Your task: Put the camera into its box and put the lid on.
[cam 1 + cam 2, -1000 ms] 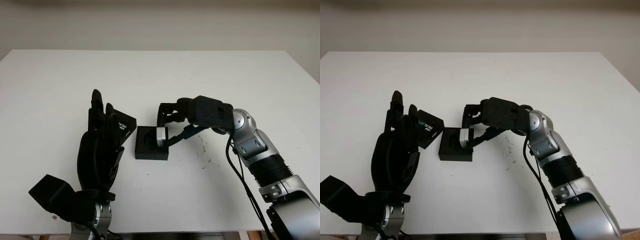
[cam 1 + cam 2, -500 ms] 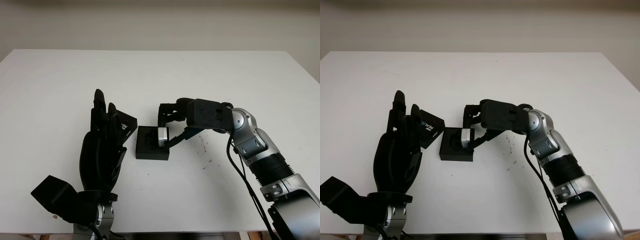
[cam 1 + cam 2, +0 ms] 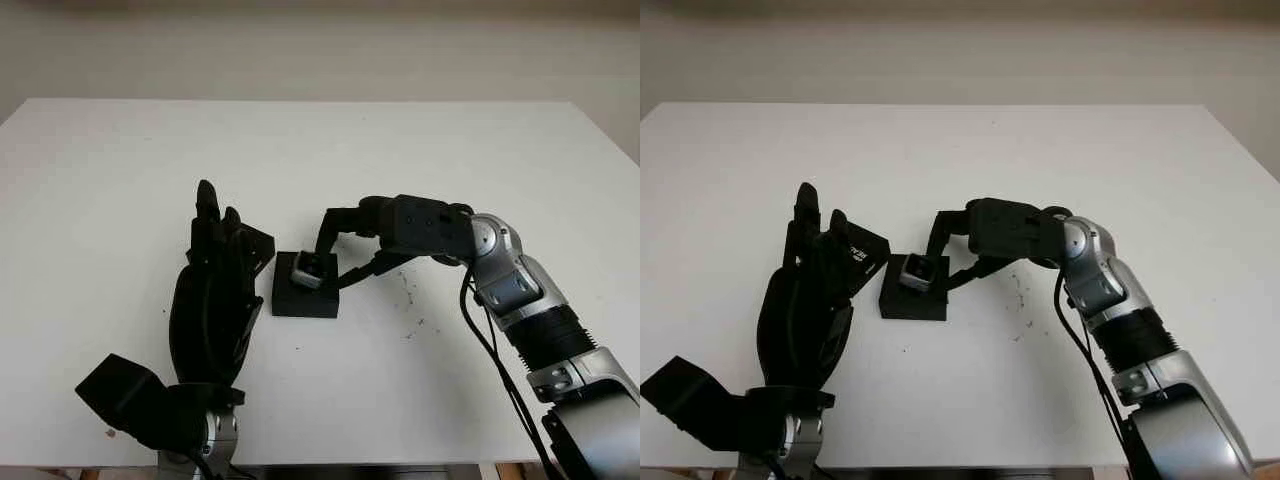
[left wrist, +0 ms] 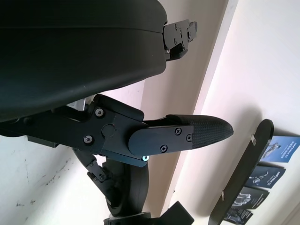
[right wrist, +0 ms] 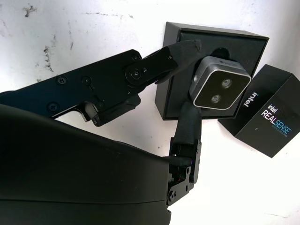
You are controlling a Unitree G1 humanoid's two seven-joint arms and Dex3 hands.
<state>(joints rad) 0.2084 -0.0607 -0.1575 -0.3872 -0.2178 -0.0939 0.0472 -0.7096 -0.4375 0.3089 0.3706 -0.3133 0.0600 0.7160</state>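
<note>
Table (image 3: 470,160): white top, wide, its far edge near the wall; small dark marks right of centre.
Wall (image 3: 320,55): plain, pale beige, behind the table.
Posters (image 4: 274,161): dark, on a pale wall seen from the left wrist.
Light: even, soft shadows.

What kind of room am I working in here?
Probably a lab or test bench, not a home: a bare white table against a plain wall, holding a camera, its black box and lid.
</note>
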